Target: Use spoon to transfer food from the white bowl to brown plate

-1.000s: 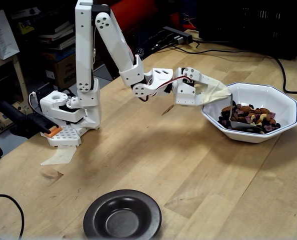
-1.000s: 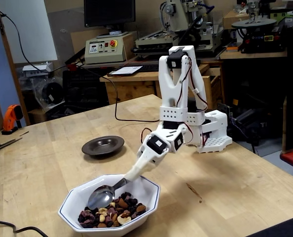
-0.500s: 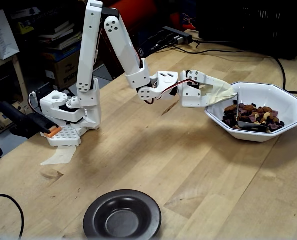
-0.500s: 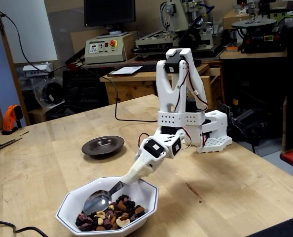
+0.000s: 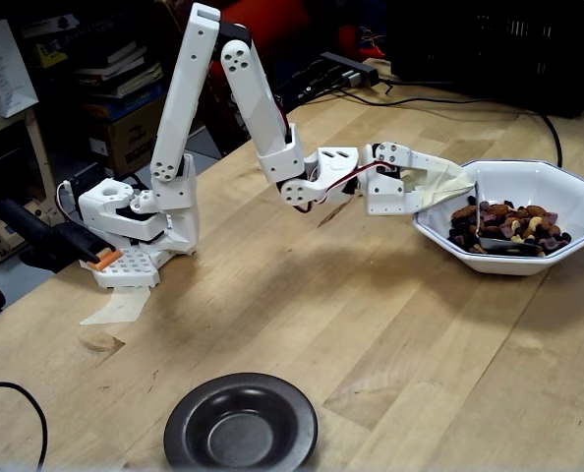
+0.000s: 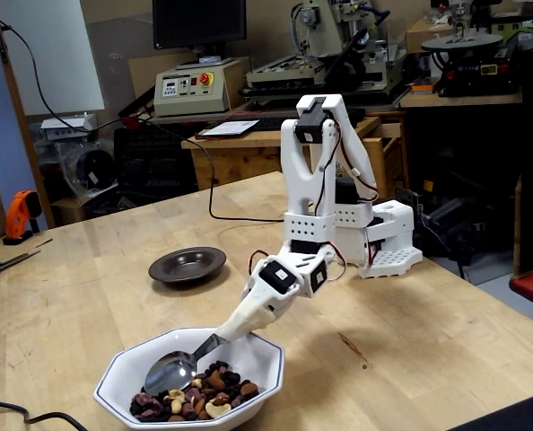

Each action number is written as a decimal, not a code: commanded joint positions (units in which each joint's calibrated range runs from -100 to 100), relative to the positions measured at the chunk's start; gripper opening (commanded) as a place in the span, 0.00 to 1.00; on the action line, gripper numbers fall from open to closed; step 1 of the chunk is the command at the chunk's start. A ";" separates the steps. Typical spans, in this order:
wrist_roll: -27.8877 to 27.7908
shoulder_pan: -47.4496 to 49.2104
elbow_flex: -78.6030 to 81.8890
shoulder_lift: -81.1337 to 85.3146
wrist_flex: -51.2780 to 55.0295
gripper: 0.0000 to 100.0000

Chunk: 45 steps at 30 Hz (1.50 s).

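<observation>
1. The tape-wrapped white hand (image 5: 449, 182) grips the shiny silver metal spoon (image 6: 172, 370) by its handle.
2. Spoon's oval end sits among mixed brown and purple food pieces (image 5: 508, 224) in the octagonal white ceramic bowl (image 6: 123, 377).
3. The round dark brown plate (image 5: 241, 423) lies empty, well apart, on the wooden table (image 5: 371, 334).

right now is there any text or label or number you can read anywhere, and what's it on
No text can be read in either fixed view.
Control box behind the table: buttons and panel markings, too small and blurred to read.
White paper bag on the shelf: faint markings, unreadable.
White bowl, brown plate, spoon and arm: no lettering visible.
</observation>
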<state>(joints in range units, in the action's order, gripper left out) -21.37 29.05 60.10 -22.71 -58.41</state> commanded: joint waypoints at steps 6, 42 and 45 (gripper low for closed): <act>7.57 0.06 -0.99 0.33 0.07 0.04; 27.59 -4.53 -1.16 13.17 0.07 0.04; 28.03 -6.83 -1.16 13.17 0.07 0.04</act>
<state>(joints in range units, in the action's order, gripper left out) 6.32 24.74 59.93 -12.75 -57.77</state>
